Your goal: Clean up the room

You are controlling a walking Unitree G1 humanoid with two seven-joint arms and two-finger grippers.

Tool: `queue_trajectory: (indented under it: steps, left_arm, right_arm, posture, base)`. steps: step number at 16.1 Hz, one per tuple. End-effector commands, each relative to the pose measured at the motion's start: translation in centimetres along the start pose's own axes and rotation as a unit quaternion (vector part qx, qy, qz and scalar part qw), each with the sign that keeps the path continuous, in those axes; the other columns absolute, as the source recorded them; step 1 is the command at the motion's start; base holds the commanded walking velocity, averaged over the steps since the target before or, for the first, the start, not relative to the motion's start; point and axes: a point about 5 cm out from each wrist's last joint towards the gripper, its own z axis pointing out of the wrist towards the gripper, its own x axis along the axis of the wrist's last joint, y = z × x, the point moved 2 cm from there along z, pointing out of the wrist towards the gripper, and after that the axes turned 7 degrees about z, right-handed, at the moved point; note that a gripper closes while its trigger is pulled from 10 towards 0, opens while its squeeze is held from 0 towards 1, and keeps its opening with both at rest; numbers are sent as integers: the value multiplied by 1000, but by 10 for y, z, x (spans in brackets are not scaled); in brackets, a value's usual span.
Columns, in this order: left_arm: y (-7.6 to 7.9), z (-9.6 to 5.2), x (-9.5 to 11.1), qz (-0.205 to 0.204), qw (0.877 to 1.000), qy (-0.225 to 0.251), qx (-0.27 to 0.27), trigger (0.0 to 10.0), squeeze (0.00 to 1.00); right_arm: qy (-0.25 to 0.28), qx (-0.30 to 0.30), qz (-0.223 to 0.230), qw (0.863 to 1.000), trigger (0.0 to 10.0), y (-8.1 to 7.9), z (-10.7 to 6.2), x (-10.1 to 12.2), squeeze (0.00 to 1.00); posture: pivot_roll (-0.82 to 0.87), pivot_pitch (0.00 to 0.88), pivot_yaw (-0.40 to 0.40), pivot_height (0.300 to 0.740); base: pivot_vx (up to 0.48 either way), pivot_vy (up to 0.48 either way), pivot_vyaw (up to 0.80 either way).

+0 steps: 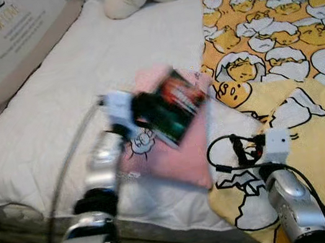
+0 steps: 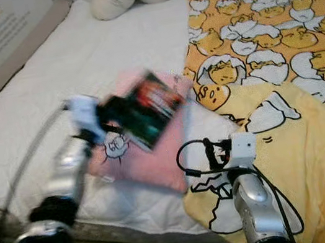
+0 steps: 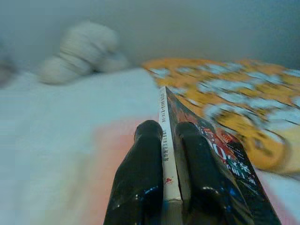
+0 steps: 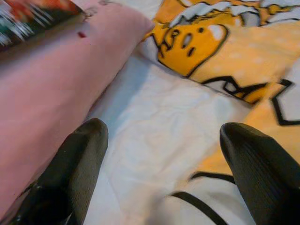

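Above the pink pillow (image 1: 175, 157) on the bed (image 1: 54, 115), the left gripper (image 3: 164, 178) pinches a book (image 1: 175, 106) by its spine, apparently clearing it away, while the right gripper (image 4: 164, 159) waits wide open.

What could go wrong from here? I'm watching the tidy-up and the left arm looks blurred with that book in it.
The left gripper pinches the book only near its spine, so it could swing or slip out while the arm moves. If dropped, it would likely land on the pink pillow and might slide off. The open right gripper hovers low over the yellow blanket and could snag it.
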Motion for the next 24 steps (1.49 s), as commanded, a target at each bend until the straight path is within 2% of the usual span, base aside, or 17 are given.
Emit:
queue_trajectory:
  steps: [1,3,4,6,7,12,15,17,19,21,24]
  left_arm:
    - [-10,-1,9,8,999,21,23,0,0]
    - [-18,-2,11,27,998,13,49,0,0]
    - [-29,-1,17,28,996,12,84,0,0]
    - [-35,-1,18,31,995,8,98,0,0]
    - [-37,1,16,28,995,-2,97,10000,0]
    - [-29,8,18,32,996,-9,86,10000,0]
    - [-25,14,20,6,996,-6,86,10000,0]
    - [-21,16,22,5,997,-4,79,10000,0]
    - [-17,20,22,8,997,-8,72,10000,0]
    - [-13,24,20,22,998,-22,63,10000,0]
    - [-8,24,16,40,997,-31,59,10000,0]
  right_arm:
    - [10,15,-2,1000,10000,-7,4,5,0]
    - [12,22,-6,1000,10000,-10,7,5,0]
    - [17,27,-3,999,10000,-11,7,6,0]
    - [25,32,-1,999,10000,-12,7,8,0]
    - [33,36,-9,999,10000,-14,6,9,0]
    - [41,37,-11,998,10000,-15,4,11,0]
    - [49,35,-10,998,10000,-14,-1,13,0]
    - [71,24,-2,997,10000,-12,-4,19,0]
    - [99,7,10,995,10000,-8,-10,28,0]
    - [102,7,10,995,10000,-12,-13,28,0]
    - [97,6,10,995,10000,-14,-15,26,0]
  posture:
    - [40,0,12,740]
    - [47,0,7,740]
    - [52,0,4,740]
    - [50,0,4,740]
    - [39,0,9,740]
    - [13,0,19,740]
    - [-7,0,28,740]
    - [-15,0,32,740]
    - [-24,0,36,740]
    - [-35,0,44,740]
    - [-43,0,53,740]
  base:
    - [0,0,0]
    - [0,0,0]
    - [0,0,0]
    - [0,0,0]
    - [0,0,0]
    - [0,457,0]
    - [0,474,0]
    - [0,476,0]
    - [0,480,0]
    - [0,480,0]
    - [0,0,0]
